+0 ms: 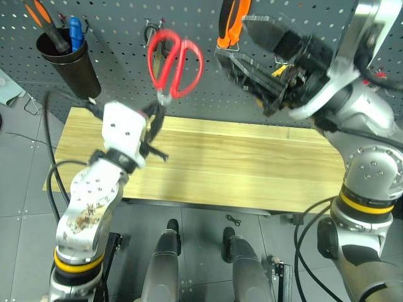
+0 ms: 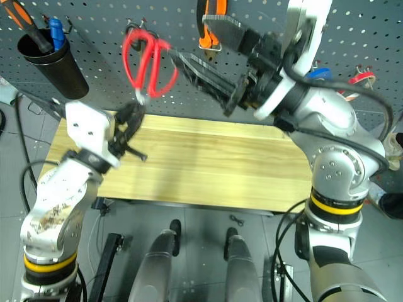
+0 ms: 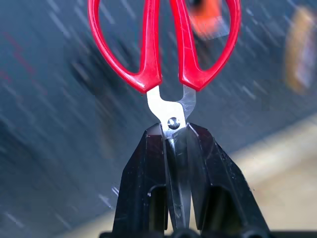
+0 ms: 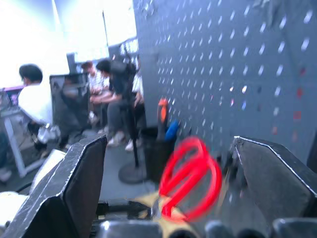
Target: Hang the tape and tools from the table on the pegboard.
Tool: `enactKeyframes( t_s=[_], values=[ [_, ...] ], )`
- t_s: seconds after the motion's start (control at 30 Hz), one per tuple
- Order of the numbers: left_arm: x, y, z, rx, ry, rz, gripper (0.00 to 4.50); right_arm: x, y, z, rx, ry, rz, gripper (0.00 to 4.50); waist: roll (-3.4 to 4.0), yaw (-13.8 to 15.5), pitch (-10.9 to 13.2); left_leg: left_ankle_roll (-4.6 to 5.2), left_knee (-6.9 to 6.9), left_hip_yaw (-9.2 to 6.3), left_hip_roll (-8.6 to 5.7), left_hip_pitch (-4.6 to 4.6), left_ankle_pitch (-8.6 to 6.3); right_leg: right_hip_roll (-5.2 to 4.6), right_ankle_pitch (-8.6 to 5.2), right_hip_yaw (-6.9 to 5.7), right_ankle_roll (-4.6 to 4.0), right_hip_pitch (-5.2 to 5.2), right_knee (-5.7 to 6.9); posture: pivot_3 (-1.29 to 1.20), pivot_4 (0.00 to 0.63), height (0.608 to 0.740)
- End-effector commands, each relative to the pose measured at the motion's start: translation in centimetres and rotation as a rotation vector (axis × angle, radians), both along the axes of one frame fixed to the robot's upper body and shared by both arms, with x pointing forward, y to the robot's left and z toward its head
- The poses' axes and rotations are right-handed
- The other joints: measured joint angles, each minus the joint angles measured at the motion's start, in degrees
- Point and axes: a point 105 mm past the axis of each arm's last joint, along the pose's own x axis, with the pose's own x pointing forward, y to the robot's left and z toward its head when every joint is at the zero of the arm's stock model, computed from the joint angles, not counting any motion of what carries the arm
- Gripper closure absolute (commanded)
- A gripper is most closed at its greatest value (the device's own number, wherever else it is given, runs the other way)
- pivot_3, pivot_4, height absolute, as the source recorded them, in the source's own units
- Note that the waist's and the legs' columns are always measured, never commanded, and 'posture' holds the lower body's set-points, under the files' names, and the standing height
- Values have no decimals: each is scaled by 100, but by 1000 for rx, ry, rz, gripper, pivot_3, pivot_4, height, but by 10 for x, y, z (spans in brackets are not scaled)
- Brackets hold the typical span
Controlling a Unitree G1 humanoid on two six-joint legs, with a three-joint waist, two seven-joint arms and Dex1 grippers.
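The pegboard (image 1: pixel 126 25) fills the back of my view, and the table (image 1: pixel 208 163) below it lies bare as far as I can see, which tells me nothing waits there to be picked up. A black cup (image 1: pixel 68 60) hangs at my far left on the board with an orange-handled tool and a blue one standing in it. Pliers (image 1: pixel 232 22) with orange handles already hang from a hook near the top, just beside my right gripper (image 2: pixel 211 53). In the right eye view a bit of blue, perhaps the tape (image 2: pixel 319 73), shows on the board behind my right arm, with a red ring (image 2: pixel 363 78) further along; I cannot make out either well. The slim screwdriver I cannot find.

My right gripper is raised before the board with its fingers spread wide and nothing between them.

My left gripper (image 1: pixel 154 119) is clamped tight on the blades of the scissors (image 3: pixel 166 44), just below the pivot, red handles up against the board near a hook (image 1: pixel 151 28). They are not yet on it, I judge; getting a handle loop over that hook is what is left
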Motion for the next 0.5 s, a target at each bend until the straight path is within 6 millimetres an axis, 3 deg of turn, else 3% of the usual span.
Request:
enactKeyframes(
  t_s=[0.03, 0.5],
  values=[
    [2, 8, 7, -3, -49, 48, 4396, -6, -3, 9, 25, -67, -9, 0, 1, -1, -4, 0, 0, 1, -4, -1, 0, -4, 5, 1, -9, 0, 0, 113, 347, 740],
    [28, 9, -32, -84, 151, 41, 4396, -5, -1, 11, 4, -77, -46, 0, -1, -54, -13, 1, 30, -5, -5, -6, 1, -5, 11, -6, -13, 0, 24, 68, 337, 740]
  ],
)
